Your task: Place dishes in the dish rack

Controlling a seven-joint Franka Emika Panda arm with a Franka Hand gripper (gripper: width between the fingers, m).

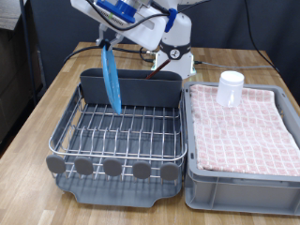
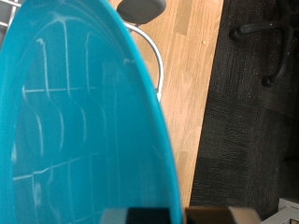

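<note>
In your exterior view, the silver wire dish rack [image 1: 117, 131] on its dark grey tray fills the left. Above it, your two-finger gripper [image 1: 106, 44] is closed on the round light-blue plate [image 1: 112, 80], held edge-on over the wires. Right, the small white cylindrical cup [image 1: 230, 88] stands upright on the pink checked towel [image 1: 244, 131].

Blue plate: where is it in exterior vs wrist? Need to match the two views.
Exterior view: the plate hangs edge-on from the hand, upper left of centre, over the dish rack near the caddy.
Wrist view: the plate fills the left and centre of the picture, seen close up.
Shared landmark: the wooden table, beside the rack's wire rim in both.
</note>
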